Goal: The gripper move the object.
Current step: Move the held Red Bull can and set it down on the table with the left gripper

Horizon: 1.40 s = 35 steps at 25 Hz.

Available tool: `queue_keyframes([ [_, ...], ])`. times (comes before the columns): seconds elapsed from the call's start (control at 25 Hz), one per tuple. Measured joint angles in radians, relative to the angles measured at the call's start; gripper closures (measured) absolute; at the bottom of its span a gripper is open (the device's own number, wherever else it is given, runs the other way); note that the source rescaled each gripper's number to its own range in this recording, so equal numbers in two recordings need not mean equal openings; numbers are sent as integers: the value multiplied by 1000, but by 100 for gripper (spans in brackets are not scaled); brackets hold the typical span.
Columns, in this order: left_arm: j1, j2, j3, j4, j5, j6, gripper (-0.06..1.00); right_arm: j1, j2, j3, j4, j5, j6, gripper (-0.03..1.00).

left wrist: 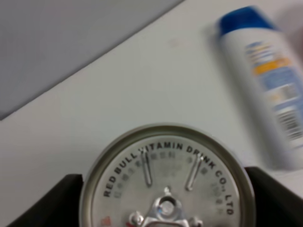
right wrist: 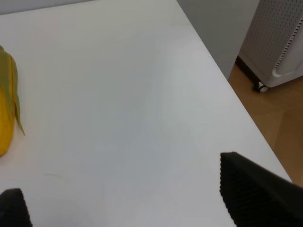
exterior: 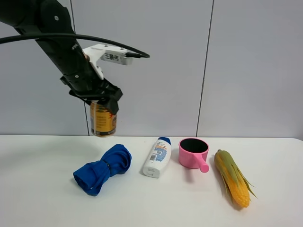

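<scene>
My left gripper (exterior: 102, 100) is a black claw on a thick black arm with a white box and cable. It is shut on the gold-yellow drinks can (exterior: 103, 120) and holds it upright in the air above the table's back left. In the left wrist view the can's silver pull-tab top (left wrist: 166, 176) fills the lower middle, with a black finger (left wrist: 52, 203) on each side. My right gripper (right wrist: 137, 203) is open and empty above bare white table near its right edge. It does not show in the exterior high view.
On the white table (exterior: 47, 198) lie a blue cloth (exterior: 103, 168), a white shampoo bottle (exterior: 157, 157) also in the left wrist view (left wrist: 265, 80), a pink cup (exterior: 193, 152) and a corn cob (exterior: 233, 177). A white wheeled appliance (right wrist: 279, 42) stands beyond the table's edge.
</scene>
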Motion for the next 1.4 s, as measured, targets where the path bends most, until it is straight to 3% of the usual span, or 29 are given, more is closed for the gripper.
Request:
queue_keyframes([
  [0.2,116,-20,0,9,24,-1,94,0,0,0,0,0,0,-3],
  [0.48,192,-21,20,7,74,-35,94,0,0,0,0,0,0,-3],
  [0.84,199,-22,277,-57,-208,-43,94,0,0,0,0,0,0,-3],
  [1.12,199,-22,395,-93,-389,-49,94,0,0,0,0,0,0,-3],
  [1.4,199,-22,417,-101,-422,-66,94,0,0,0,0,0,0,-3],
])
